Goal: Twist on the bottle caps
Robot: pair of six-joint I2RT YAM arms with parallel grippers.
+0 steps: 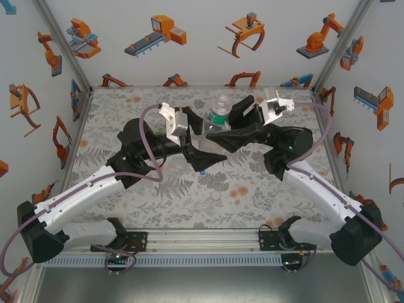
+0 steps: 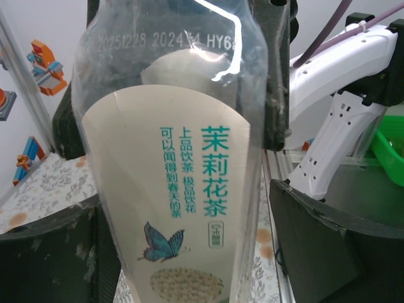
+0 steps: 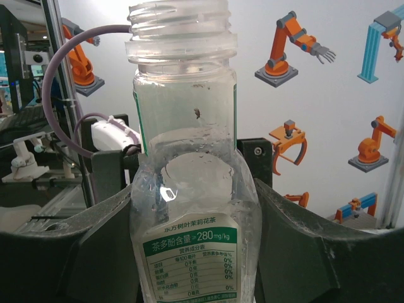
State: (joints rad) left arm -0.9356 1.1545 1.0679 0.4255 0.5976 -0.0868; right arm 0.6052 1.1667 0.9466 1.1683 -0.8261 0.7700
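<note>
One bottle [image 1: 218, 120] in play, upright over mid-worktop [image 1: 158, 202].

Top view: left jaws and right jaws come at it from opposite sides. My read is that one braces the body and leaves the neck free for capping. The mouth faces up, uncapped. A small blue round piece [image 1: 216, 196] lies nearer the bases, well apart from the bottle. It may be a cap, but it's too small to be sure.

Left wrist: jaws straddle the labelled body, close on either side, with a sliver of background at one flank. Can't tell if they actually clamp. Label [image 2: 189, 158] reads 茉莉花茶 in big teal. Beside that are 上品饮茶 极品饮花 and 可以闻得到春天的茶, with a butterfly below. Date code [image 2: 164, 41] on the clear shoulder reads 20251228, then 2024?1 HY6, partly lost in glare.

Right wrist: jaws part-open, pressed on both flanks below the shoulder in a firm hold. Threaded neck [image 3: 180, 25] stands clear above them. Print here reads 茶多酚含量≥280mg/kg. The line above looks like 东方树叶茉莉花茶, and below is a column of 0%.
</note>
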